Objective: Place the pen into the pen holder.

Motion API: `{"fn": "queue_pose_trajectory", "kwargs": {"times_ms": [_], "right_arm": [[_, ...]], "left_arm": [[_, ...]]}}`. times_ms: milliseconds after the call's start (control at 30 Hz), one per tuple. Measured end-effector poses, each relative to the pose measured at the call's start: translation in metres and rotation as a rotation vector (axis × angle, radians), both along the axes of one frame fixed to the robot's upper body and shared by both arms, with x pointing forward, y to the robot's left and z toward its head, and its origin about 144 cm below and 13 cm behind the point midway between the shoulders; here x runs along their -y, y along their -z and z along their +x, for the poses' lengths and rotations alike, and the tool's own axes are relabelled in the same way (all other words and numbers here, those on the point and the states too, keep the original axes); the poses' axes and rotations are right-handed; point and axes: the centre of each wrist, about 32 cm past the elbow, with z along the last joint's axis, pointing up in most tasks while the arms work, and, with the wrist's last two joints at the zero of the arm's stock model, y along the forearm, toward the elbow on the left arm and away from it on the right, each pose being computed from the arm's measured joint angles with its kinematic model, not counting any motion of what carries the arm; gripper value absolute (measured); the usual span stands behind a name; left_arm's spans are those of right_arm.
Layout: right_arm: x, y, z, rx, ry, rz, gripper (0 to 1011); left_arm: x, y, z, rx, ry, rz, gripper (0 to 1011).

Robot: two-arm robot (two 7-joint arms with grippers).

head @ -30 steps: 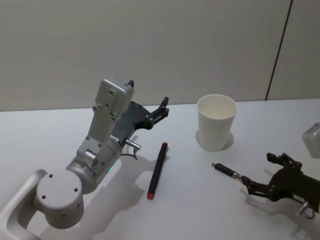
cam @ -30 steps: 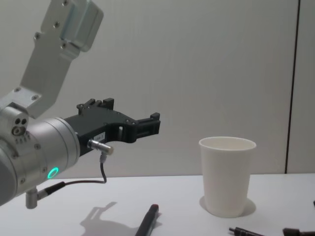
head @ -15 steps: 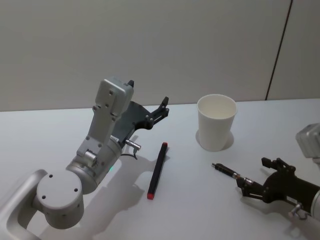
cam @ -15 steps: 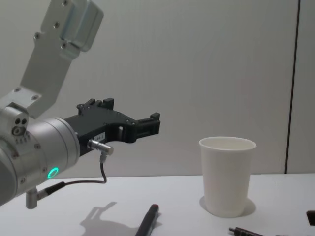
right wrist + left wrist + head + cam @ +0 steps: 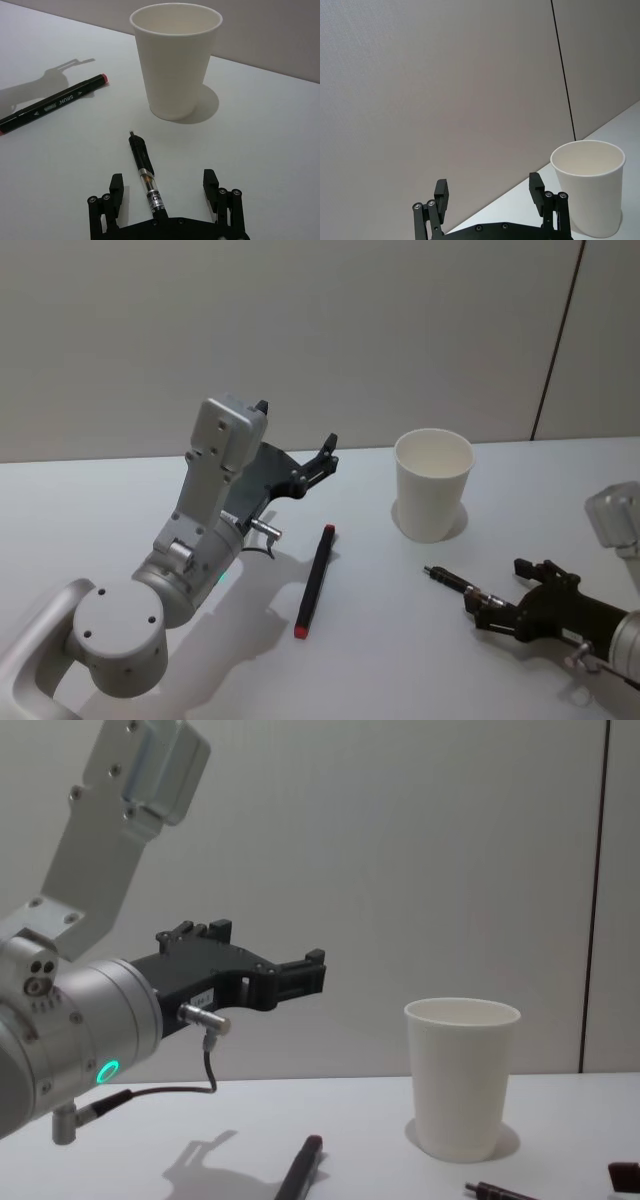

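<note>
Head view: my right gripper (image 5: 500, 592) sits low over the table (image 5: 120, 510), fingers spread wide and empty, with the pen's (image 5: 450, 581) writing end between them. The pen lies flat on my side of the pen holder (image 5: 432, 485), near it but apart. A marker (image 5: 314, 580) lies further left. My left gripper (image 5: 330, 452) hangs raised, open, holding nothing.

Left wrist view: the holder stands upright beyond my parted fingers.

Right wrist view: the pen's rear end points toward the holder.

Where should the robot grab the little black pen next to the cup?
Probably mid-barrel, by the silver band. The little black pen lies flat, so the open right pincer should close across its thin width, coming from its writing end.
</note>
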Motion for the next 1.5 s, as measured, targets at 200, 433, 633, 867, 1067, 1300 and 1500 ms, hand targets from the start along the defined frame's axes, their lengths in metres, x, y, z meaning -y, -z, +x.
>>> {"fn": "queue_pose_trajectory", "kwargs": {"times_ms": [200, 433, 633, 867, 1067, 1300, 1500], "right_arm": [[-0.0013, 0.0013, 0.0041, -0.012, -0.002, 0.009, 1001], [-0.0027, 0.0023, 0.0075, -0.020, -0.017, 0.016, 1001], [-0.0045, 0.0026, 0.0090, -0.021, -0.038, 0.019, 1001], [-0.0058, 0.0027, 0.0092, -0.019, -0.054, 0.019, 1001], [-0.0061, 0.0022, 0.0087, -0.016, -0.059, 0.014, 1001], [-0.0066, 0.0011, 0.0082, -0.012, -0.057, 0.002, 1001], [-0.0070, -0.0004, 0.0080, -0.010, -0.055, -0.012, 1001]], "left_arm": [[0.0000, 0.0000, 0.0000, 0.000, 0.000, 0.000, 1001], [0.0000, 0.0000, 0.0000, 0.000, 0.000, 0.000, 1001], [0.0000, 0.0000, 0.0000, 0.000, 0.000, 0.000, 1001], [0.0000, 0.0000, 0.0000, 0.000, 0.000, 0.000, 1001], [0.0000, 0.0000, 0.0000, 0.000, 0.000, 0.000, 1001], [0.0000, 0.0000, 0.0000, 0.000, 0.000, 0.000, 1001], [0.0000, 0.0000, 0.0000, 0.000, 0.000, 0.000, 1001]]}}
